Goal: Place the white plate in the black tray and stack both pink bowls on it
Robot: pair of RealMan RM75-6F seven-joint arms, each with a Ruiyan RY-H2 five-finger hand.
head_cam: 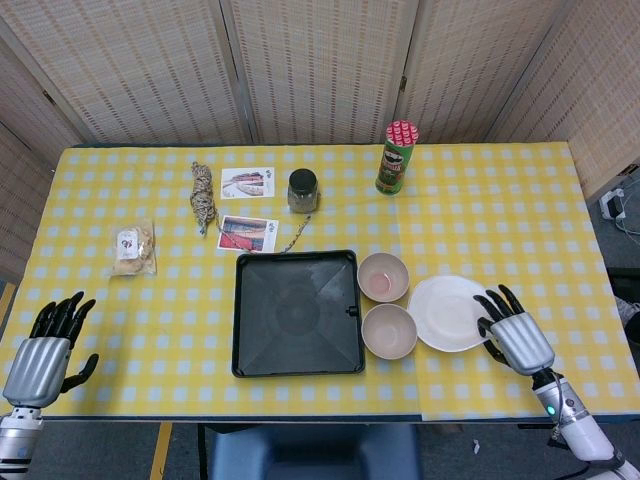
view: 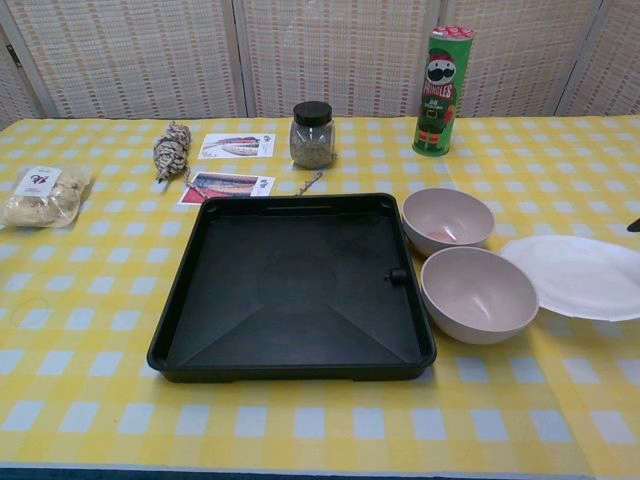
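Note:
The white plate (head_cam: 447, 312) lies right of the two pink bowls, its right side raised off the cloth; in the chest view the plate (view: 580, 275) looks flattened, almost edge-on. My right hand (head_cam: 512, 338) grips the plate's right rim, and only a dark fingertip (view: 634, 226) shows in the chest view. One pink bowl (head_cam: 383, 276) (view: 447, 220) stands behind the other pink bowl (head_cam: 389, 331) (view: 478, 294), both just right of the empty black tray (head_cam: 297, 312) (view: 290, 285). My left hand (head_cam: 45, 350) hovers open at the front left corner, holding nothing.
At the back stand a green Pringles can (head_cam: 396, 158) and a dark-lidded jar (head_cam: 302, 190). A rope bundle (head_cam: 203, 197), two picture cards (head_cam: 247, 182) (head_cam: 247, 233) and a snack bag (head_cam: 133, 248) lie on the left half.

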